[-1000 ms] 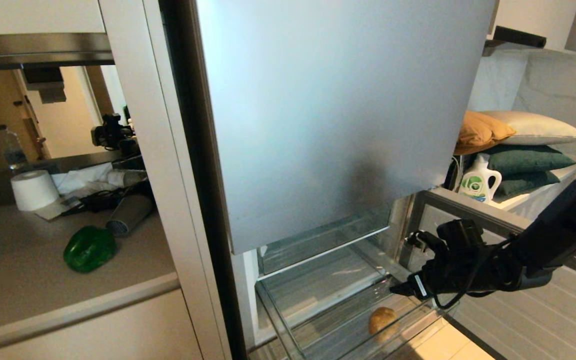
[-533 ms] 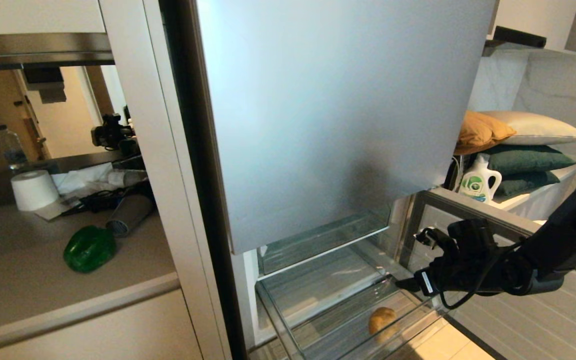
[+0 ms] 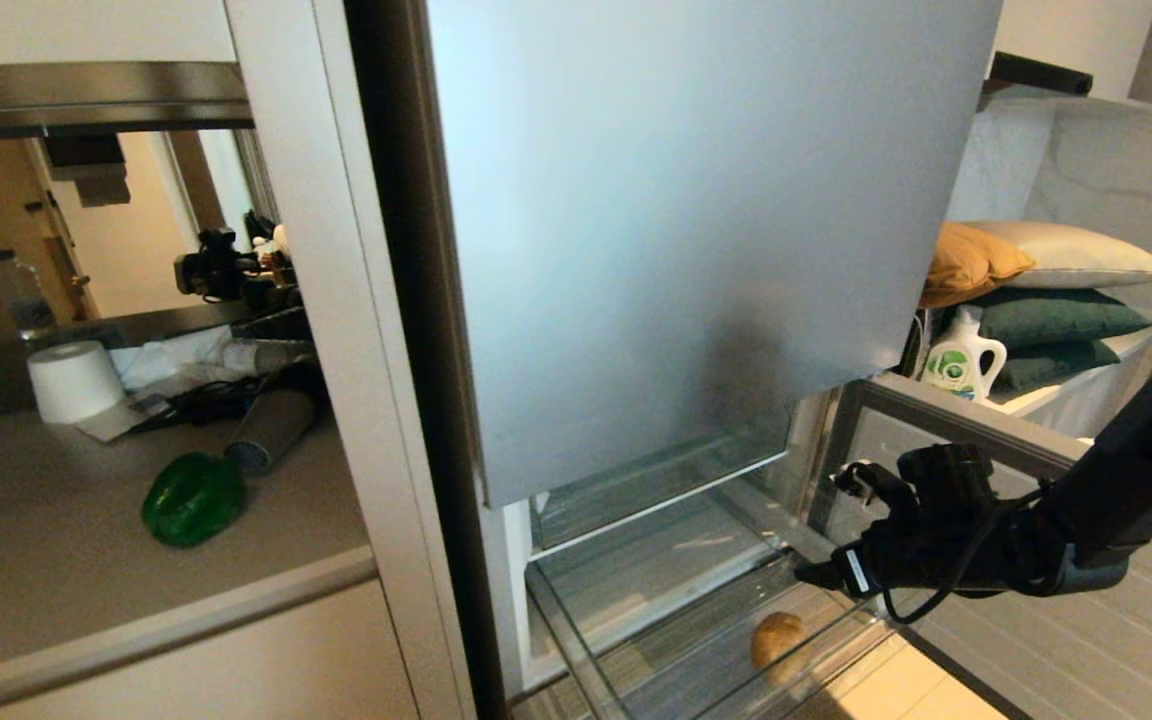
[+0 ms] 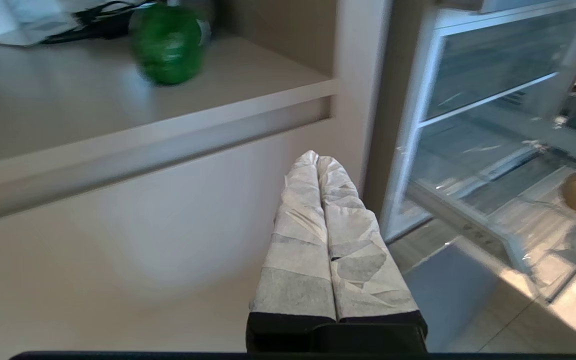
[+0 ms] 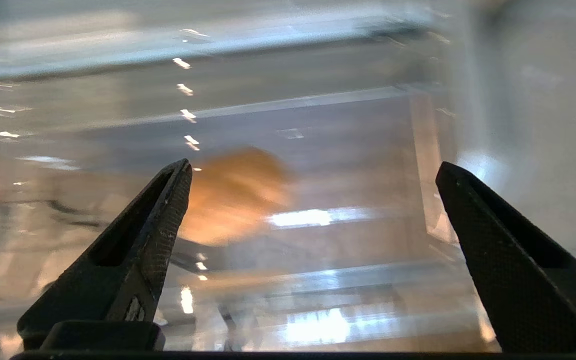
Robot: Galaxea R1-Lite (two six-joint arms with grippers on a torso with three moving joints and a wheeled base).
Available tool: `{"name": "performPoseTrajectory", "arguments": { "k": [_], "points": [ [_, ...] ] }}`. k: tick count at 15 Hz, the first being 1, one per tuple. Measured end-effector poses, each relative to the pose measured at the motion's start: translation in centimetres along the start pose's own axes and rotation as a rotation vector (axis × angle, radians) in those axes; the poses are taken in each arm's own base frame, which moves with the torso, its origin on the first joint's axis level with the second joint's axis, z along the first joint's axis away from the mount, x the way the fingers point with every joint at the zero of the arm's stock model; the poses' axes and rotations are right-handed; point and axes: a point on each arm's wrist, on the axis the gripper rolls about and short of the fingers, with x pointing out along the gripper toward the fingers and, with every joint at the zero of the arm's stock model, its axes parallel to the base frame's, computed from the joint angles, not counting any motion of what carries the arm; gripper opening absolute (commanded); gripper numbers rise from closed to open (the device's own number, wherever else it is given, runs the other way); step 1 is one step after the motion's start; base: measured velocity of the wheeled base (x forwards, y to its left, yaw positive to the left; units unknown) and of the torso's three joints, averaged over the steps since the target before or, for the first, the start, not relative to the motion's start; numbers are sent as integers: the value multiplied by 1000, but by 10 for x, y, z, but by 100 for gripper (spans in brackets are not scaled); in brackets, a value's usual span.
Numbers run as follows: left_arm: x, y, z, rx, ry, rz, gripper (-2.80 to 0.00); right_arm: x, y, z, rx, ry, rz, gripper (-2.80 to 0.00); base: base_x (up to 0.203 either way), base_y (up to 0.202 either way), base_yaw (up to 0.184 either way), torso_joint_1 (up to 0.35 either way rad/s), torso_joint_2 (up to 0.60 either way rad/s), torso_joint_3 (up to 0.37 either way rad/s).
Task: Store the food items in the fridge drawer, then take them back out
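- Right now your right end effector (image 3: 821, 573) hangs above the pulled-out fridge drawer (image 3: 576, 640), near its right side, with its two black fingers (image 5: 148, 225) spread wide and nothing between them.
- Through the right wrist view you see the tan-brown bun (image 5: 233, 192) blurred ahead of those fingers, not touching them.
- From the head view, the bun sits on the ribbed base of the clear drawer, toward its front right part, below and slightly left of the right end effector.
- Your left end effector (image 4: 318, 160) is out of the head view; its own wrist view shows the two taped fingers pressed flat together, empty, pointing at the white cabinet front below the counter (image 3: 56, 540).
- You find the green bell pepper (image 3: 193, 498) on the counter left of the fridge, well apart from the drawer.
- Just behind the pepper lies a grey hair dryer (image 3: 271, 432), and farther back a paper roll (image 3: 74, 380).
- A matte silver-blue door panel (image 3: 686, 230) stands above the drawer.
- Pillows (image 3: 1046, 290) and a white detergent bottle (image 3: 961, 362) sit at the right.
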Motion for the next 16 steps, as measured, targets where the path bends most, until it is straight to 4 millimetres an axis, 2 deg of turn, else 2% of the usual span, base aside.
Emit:
{"name": "performPoseTrajectory", "arguments": {
  "k": [5,9,12,16],
  "points": [
    [0,0,0,0,-1,-1,-280,2,-5,1,3,-3,-10,0,0,172,-1,1,7,2],
    [0,0,0,5,0,-1,-280,18,-11,-2,2,15,-13,0,0,0,0,0,0,0],
    [0,0,0,23,1,-4,-280,37,-17,-15,-4,60,-5,0,0,0,0,0,0,0],
    [0,0,-1,26,2,-4,-280,53,-22,-34,-2,116,7,0,0,0,0,0,0,0]
  ]
}}
